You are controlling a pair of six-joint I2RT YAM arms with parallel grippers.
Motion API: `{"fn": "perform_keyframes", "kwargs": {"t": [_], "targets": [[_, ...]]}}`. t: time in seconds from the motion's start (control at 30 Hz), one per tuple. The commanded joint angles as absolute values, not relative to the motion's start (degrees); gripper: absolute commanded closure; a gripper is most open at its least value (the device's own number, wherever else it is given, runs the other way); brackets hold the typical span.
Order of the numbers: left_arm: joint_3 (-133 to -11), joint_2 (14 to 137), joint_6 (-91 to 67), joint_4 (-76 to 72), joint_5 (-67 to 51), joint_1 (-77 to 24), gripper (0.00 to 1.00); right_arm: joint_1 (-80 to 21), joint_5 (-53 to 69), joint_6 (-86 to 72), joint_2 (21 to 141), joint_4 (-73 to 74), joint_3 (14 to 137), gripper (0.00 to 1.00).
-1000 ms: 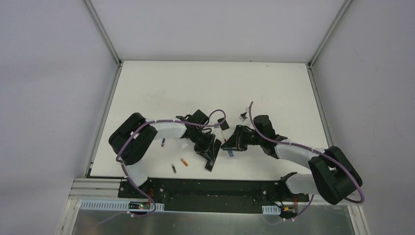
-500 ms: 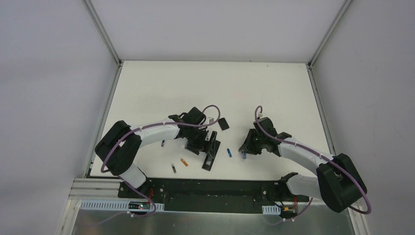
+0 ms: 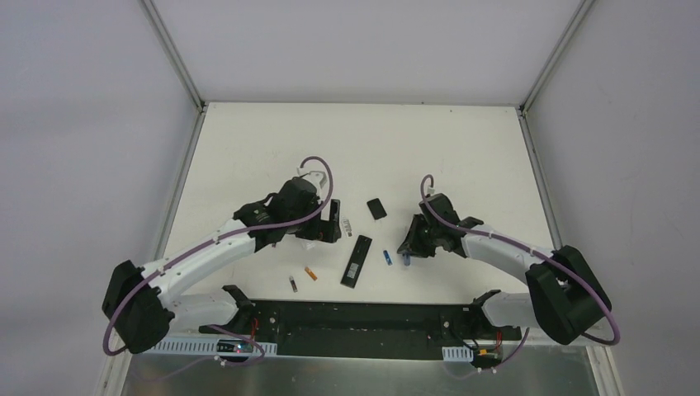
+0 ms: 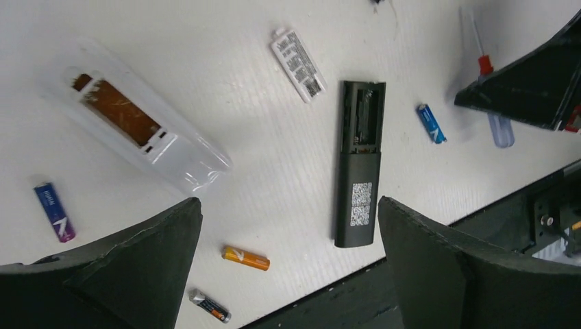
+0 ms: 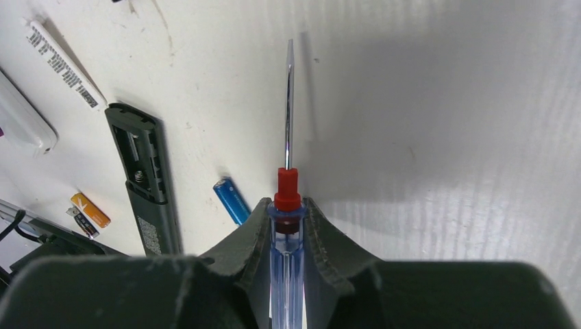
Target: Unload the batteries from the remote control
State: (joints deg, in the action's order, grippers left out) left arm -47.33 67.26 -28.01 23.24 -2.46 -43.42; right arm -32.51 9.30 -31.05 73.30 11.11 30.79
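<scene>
1. Your left gripper (image 4: 284,205) hung above the table (image 4: 274,27) with its jaws spread wide, holding nothing.
2. Your right gripper (image 5: 288,214) had its jaws pinched on the handle of the screwdriver (image 5: 288,103), whose tip pointed out over bare table to the right of the black remote (image 4: 360,164).
3. The black remote lay back up with its battery bay uncovered, and the bay looked empty. A clear plastic case lay to its left, with no cells showing.
4. Four batteries lay loose on the table: a blue battery (image 4: 431,123) just right of the black remote, an orange battery (image 4: 245,258) and a dark battery (image 4: 210,306) by the near edge, and a blue-and-purple battery (image 4: 55,211) near the clear plastic case.
5. As I judged it, the unloading looked done, and only setting the screwdriver down was left for you.
</scene>
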Motion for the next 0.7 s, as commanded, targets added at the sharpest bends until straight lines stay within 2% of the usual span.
{"fn": "perform_keyframes", "kwargs": {"t": [0.0,0.27,0.67], "targets": [[-44.46,59.60,-31.33,25.11,9.24,-43.33,0.01,-35.88,4.86,-30.03,77.39,16.53,31.74,0.92],[-42.43,51.95,-33.84,27.64,14.63,-43.15,0.01,-42.22,-5.90,-30.65,81.82,21.00,36.09,0.89],[-45.11,53.35,-36.00,30.09,16.29,-43.15,0.01,-43.59,-14.82,-31.86,79.83,28.48,38.39,0.86]]}}
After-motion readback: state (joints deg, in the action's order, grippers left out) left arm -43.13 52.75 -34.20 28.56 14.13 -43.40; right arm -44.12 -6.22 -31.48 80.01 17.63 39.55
